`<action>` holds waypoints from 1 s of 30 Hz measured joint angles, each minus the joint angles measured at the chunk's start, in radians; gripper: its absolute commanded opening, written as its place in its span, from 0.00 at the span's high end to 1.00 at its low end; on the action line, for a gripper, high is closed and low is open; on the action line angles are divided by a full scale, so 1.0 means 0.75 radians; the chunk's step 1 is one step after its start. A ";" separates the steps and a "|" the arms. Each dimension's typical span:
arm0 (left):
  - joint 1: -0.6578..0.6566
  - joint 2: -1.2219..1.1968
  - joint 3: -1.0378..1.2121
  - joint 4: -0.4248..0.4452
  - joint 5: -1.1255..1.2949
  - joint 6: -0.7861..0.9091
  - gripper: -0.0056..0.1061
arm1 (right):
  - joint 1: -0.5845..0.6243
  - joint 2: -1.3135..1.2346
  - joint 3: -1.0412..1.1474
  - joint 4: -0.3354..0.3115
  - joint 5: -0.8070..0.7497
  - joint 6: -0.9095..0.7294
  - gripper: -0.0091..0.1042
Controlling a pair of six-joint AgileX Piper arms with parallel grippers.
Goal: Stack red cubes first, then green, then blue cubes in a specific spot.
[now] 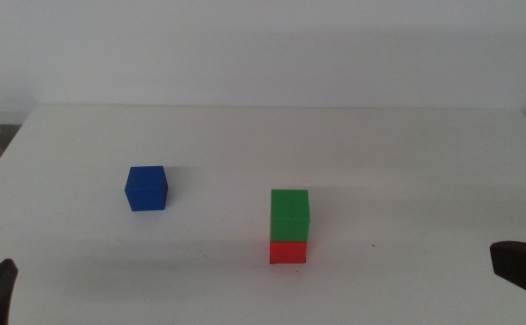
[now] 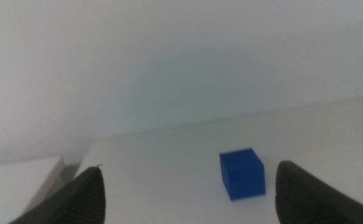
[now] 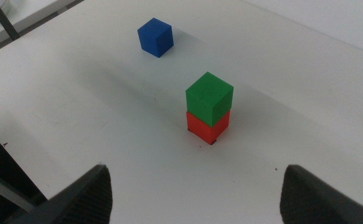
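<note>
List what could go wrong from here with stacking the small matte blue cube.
1. The matte green cube sits slightly offset on the matte red cube; a nudge while placing could topple the stack.
2. The small matte blue cube lies apart on the white table, turned at an angle, so the open left gripper might grasp it askew.
</note>
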 measured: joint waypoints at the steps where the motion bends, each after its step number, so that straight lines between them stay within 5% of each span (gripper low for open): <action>1: 0.000 0.016 -0.016 -0.008 0.018 0.000 0.11 | 0.000 0.000 0.000 0.000 0.000 0.000 0.11; 9: 0.000 0.702 -0.844 -0.122 0.625 0.000 0.11 | 0.000 0.000 0.000 0.000 -0.002 0.000 0.11; 16: 0.000 1.198 -1.503 -0.063 1.413 0.014 0.11 | 0.000 0.000 0.000 0.000 -0.002 0.000 0.11; 30: 0.000 1.771 -1.632 -0.090 1.406 -0.130 0.11 | 0.000 0.000 0.000 0.000 -0.002 0.003 0.11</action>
